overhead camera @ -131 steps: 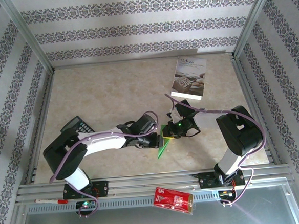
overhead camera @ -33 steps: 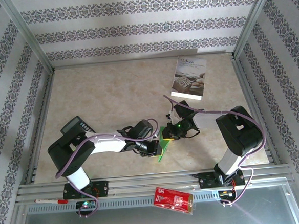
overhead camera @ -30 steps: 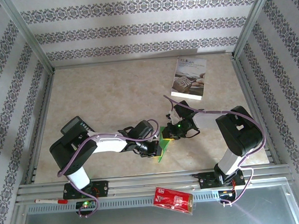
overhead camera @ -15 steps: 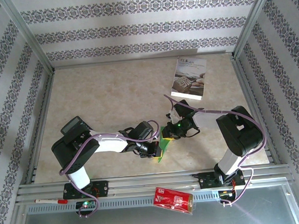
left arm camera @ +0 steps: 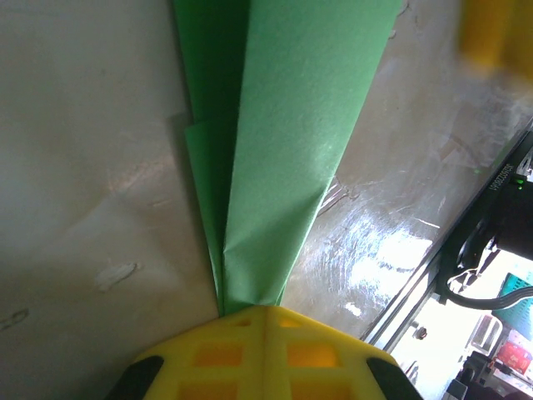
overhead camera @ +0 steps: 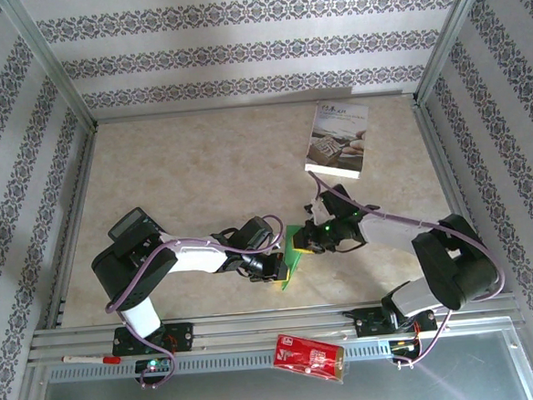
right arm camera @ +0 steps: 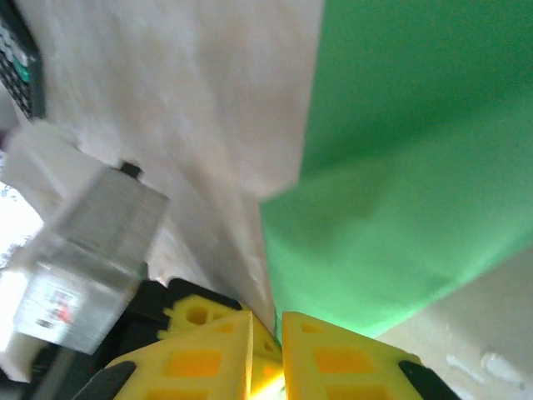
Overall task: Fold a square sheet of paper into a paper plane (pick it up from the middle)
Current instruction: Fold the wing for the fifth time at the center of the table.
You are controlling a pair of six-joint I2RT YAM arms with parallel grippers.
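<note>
The square sheet of paper (overhead camera: 293,253) is bright green and folded into a narrow, layered shape with a lengthwise crease. It stands off the table between the two grippers. My left gripper (overhead camera: 278,267) is shut on its lower end; in the left wrist view the yellow jaws (left arm camera: 265,310) pinch the paper (left arm camera: 283,150) where its folds meet. My right gripper (overhead camera: 306,243) is at the paper's upper right edge. In the right wrist view its jaws (right arm camera: 276,321) stand a narrow gap apart, with an edge of the paper (right arm camera: 408,167) running into the gap.
A white printed booklet (overhead camera: 337,140) lies at the back right. A black calculator (overhead camera: 131,226) sits by the left arm's elbow. A red packet (overhead camera: 307,357) and a pen (overhead camera: 85,359) lie on the metal rails at the front.
The right arm's elbow has swung out to the right while its gripper stayed at the paper. The left gripper has moved down and closed on the paper's lower end.
</note>
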